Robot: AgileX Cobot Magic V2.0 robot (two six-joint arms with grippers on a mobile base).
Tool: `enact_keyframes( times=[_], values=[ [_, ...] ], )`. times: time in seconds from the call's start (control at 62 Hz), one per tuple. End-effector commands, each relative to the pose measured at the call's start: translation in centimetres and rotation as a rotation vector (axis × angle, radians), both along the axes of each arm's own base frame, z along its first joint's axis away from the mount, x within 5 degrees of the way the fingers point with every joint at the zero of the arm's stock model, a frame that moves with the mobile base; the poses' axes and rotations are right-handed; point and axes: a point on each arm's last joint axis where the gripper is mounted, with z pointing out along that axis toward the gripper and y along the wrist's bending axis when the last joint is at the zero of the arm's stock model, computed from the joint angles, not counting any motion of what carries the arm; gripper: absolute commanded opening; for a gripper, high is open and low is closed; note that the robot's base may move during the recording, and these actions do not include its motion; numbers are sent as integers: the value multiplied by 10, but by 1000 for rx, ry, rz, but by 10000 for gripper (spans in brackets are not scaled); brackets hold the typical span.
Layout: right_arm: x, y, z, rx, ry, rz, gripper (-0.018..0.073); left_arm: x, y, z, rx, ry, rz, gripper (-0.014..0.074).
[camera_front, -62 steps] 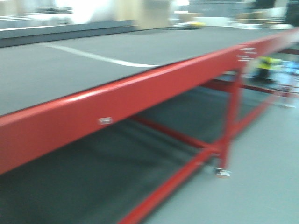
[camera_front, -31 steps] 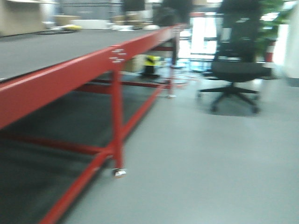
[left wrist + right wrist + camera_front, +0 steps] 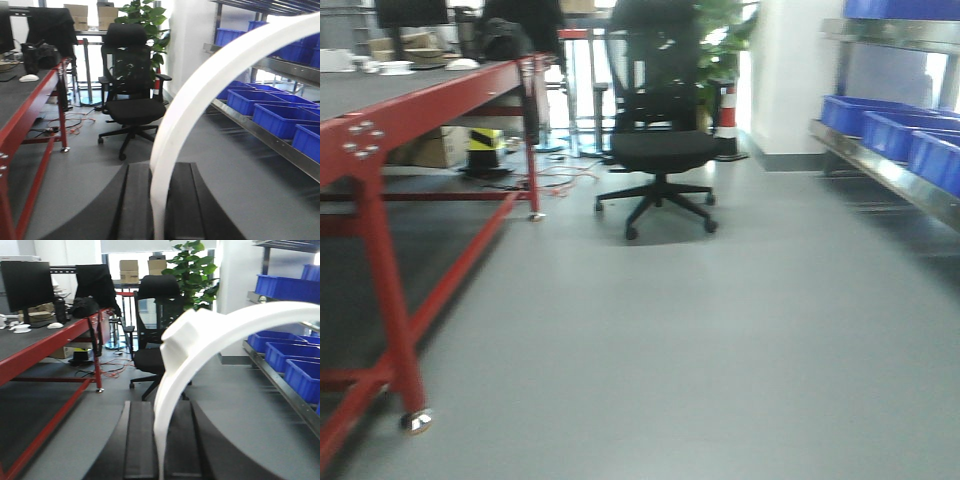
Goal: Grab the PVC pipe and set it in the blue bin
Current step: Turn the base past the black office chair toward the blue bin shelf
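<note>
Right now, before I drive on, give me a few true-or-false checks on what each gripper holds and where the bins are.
1. The right gripper is shut on the PVC pipe. True.
2. The left gripper holds nothing. False: a white arc strip rises from between its fingers.
3. In the front view, the blue bins sit on a shelf at the right. True.
4. The red table stands to the right of the office chair. False: it is on the chair's left.
</note>
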Motion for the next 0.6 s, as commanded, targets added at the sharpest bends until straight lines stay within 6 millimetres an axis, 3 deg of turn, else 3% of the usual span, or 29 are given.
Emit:
enact_keyframes(
  times=[0.0,0.58],
  values=[
    [-1,-1,2,-13,-29,-6,-160,-2,0,4,-13,-34,1,-111],
    [-1,-1,2,-13,-29,-6,-160,-2,0,4,-13,-34,1,-111]
  ],
)
